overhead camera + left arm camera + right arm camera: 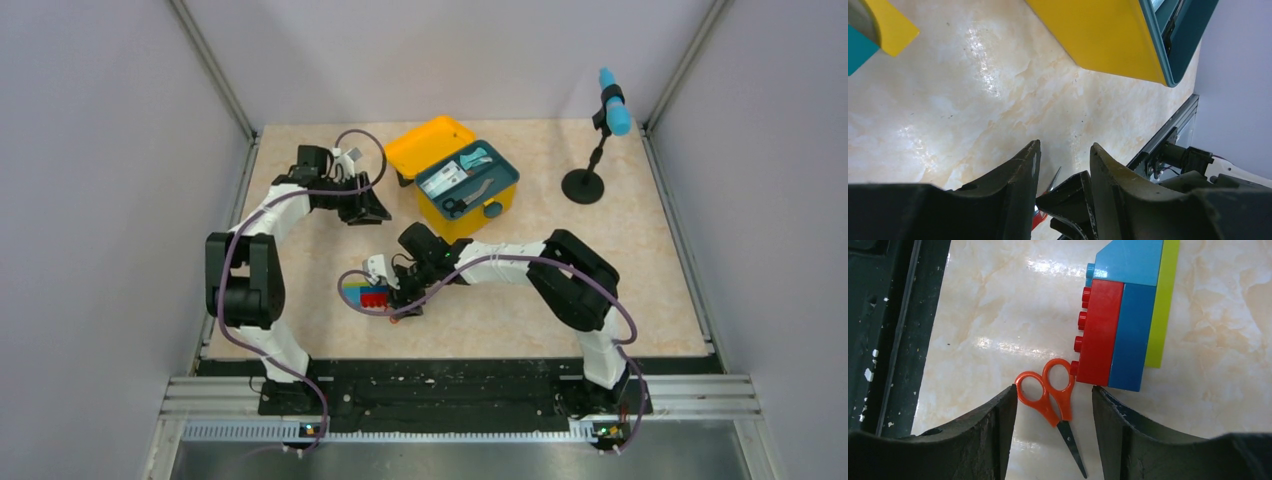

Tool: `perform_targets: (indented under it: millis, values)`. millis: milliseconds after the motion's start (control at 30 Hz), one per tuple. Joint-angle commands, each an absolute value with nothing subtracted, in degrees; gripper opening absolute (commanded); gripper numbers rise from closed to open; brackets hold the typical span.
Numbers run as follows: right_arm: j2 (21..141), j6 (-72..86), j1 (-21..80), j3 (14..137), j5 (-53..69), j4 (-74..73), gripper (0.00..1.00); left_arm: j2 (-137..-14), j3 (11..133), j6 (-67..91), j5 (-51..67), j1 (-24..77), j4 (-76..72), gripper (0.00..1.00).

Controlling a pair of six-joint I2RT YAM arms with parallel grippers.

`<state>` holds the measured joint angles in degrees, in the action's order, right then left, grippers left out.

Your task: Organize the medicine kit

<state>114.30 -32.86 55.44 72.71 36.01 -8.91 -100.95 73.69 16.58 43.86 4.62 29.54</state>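
Left hand: its fingers are partway apart and there is nothing in them. It hangs over the table, near the left side of the kit.
Toy block: red, blue and green, right up against the scissors' handles.
Scissors: small, with orange handles, lying flat on the table.
Right hand: partly open, one finger on each side of the scissors, holding nothing.
Medicine kit: the yellow box at the back middle of the table. Its lid is open and a teal tray sits in it.
What could go wrong: the scissors are thin and flat, so my fingers may slide over them or shove them into the block (and push it away). The left hand could bump the kit if I swing it right.
Table: shiny, creamy stone look, so I think it is slippery.
Room: plain grey walls all round, and a black stand with a blue top on the right.
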Motion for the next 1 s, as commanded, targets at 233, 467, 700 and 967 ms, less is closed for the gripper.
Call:
perform_targets:
  millis: [233, 467, 700, 967]
  values:
    - [119.44, -34.61, 58.14, 76.05, 30.84, -9.06, 0.46, -98.49, 72.59, 17.84, 45.01, 3.69, 26.29, 0.46]
    - [118.72, -38.09, 58.57, 71.73, 21.42, -11.79, 0.22, -99.57, 71.69, 18.21, 46.02, 3.52, 25.87, 0.46]
    - [112.24, -40.77, 56.51, 62.93, 13.93, -12.31, 0.15, -100.61, 68.57, 20.72, 47.47, 3.69, 23.89, 0.45]
    - [107.70, -39.49, 51.81, 58.83, 17.25, -14.50, 0.11, -101.80, 68.63, 21.05, 47.95, 4.65, 23.85, 0.45]
